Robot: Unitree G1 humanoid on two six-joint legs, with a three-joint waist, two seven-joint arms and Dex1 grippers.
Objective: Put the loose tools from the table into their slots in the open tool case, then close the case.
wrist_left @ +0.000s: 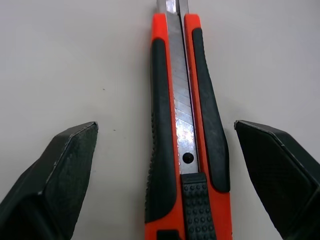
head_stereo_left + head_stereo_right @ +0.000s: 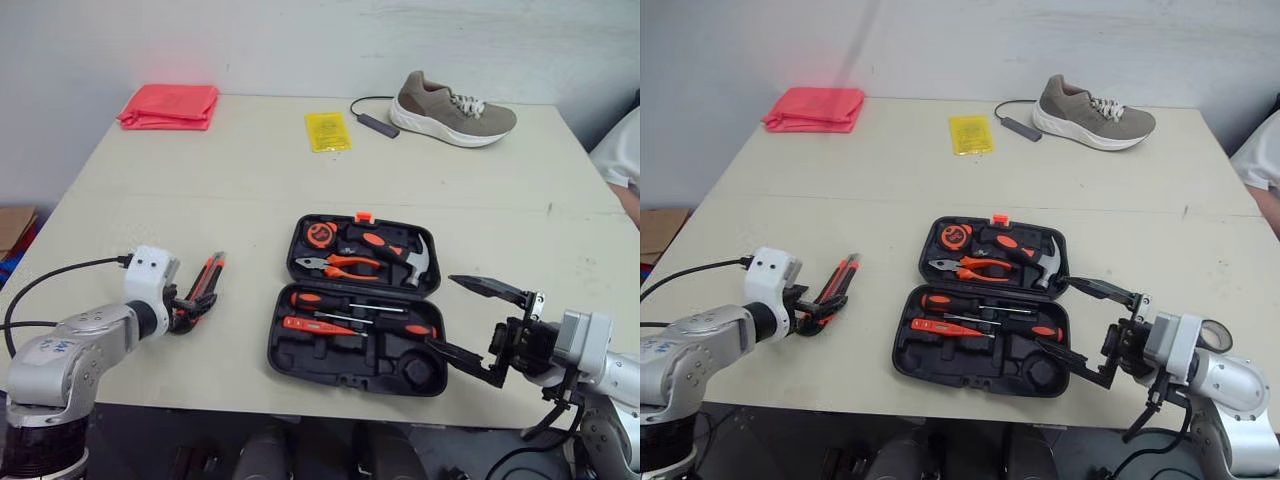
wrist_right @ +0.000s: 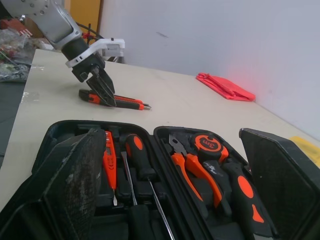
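An orange and black utility knife [image 2: 207, 282] lies on the table left of the open black tool case [image 2: 320, 362]. My left gripper [image 1: 165, 125] is open and straddles the knife's handle end, one finger [image 1: 65, 165] on each side and clear of it. The case holds a tape measure [image 2: 319, 234], pliers [image 2: 335, 266], a hammer [image 2: 395, 250] and screwdrivers [image 2: 345, 302] in its slots. My right gripper [image 2: 442, 312] is open at the case's right edge, its fingers [image 2: 488, 288] spread over that rim with nothing between them.
At the back of the table are a red folded cloth [image 2: 170, 106], a yellow packet [image 2: 328, 131], a beige shoe [image 2: 452, 108] and a black adapter with cable [image 2: 375, 122]. A person's white sleeve [image 2: 625, 155] shows at the right edge. The case sits close to the table's front edge.
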